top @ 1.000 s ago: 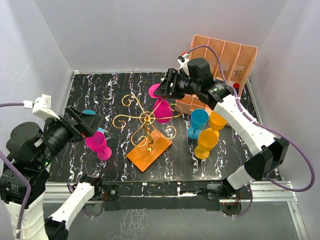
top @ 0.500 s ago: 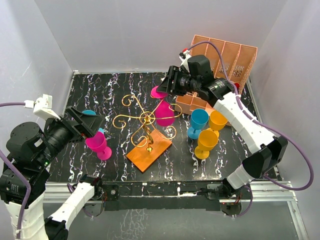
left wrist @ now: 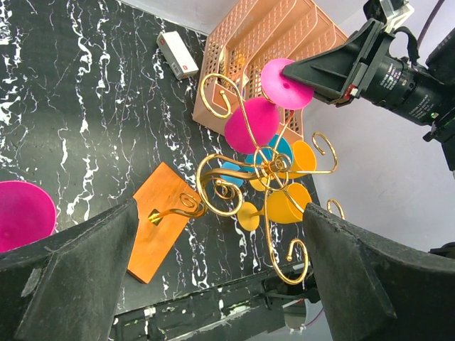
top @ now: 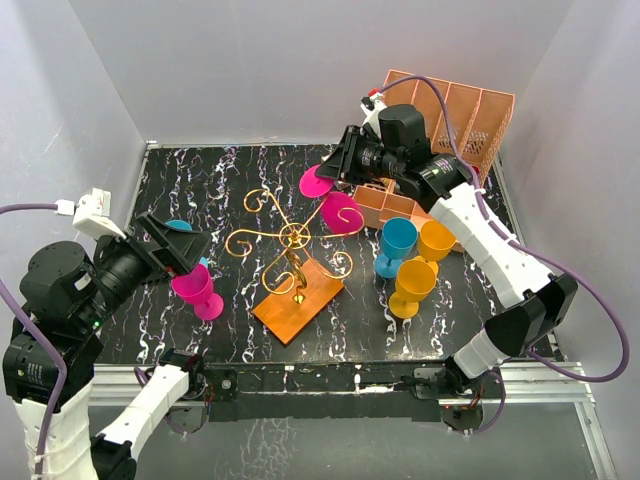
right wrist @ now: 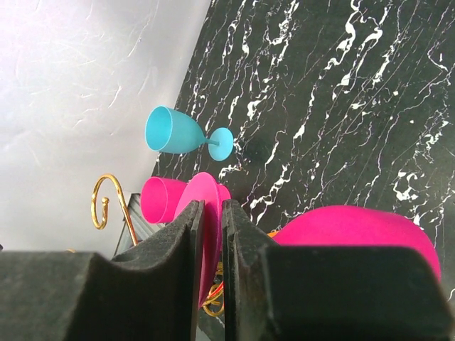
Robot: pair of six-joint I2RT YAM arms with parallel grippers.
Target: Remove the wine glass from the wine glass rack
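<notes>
The wine glass rack (top: 293,237) is a gold wire stand on an orange base (top: 300,300). A pink wine glass hangs tilted at its far right scroll arm, bowl (top: 341,211) low and foot (top: 316,181) high. My right gripper (top: 338,168) is shut on the foot's rim. In the right wrist view the pink disc (right wrist: 211,213) sits pinched between the pads, with the bowl (right wrist: 355,231) to the right. The left wrist view shows the rack (left wrist: 263,167) and the held glass (left wrist: 252,124). My left gripper (top: 185,245) hangs open and empty at the left.
A second pink glass (top: 197,288) and a blue one (top: 178,226) stand by the left gripper. A blue glass (top: 397,243) and two yellow ones (top: 435,240) (top: 413,283) stand right of the rack. The salmon slotted organiser (top: 450,120) fills the back right corner.
The right jaws have closed on the pink glass's foot. The bowl has swung up and to the right. The left arm has hardly moved.
</notes>
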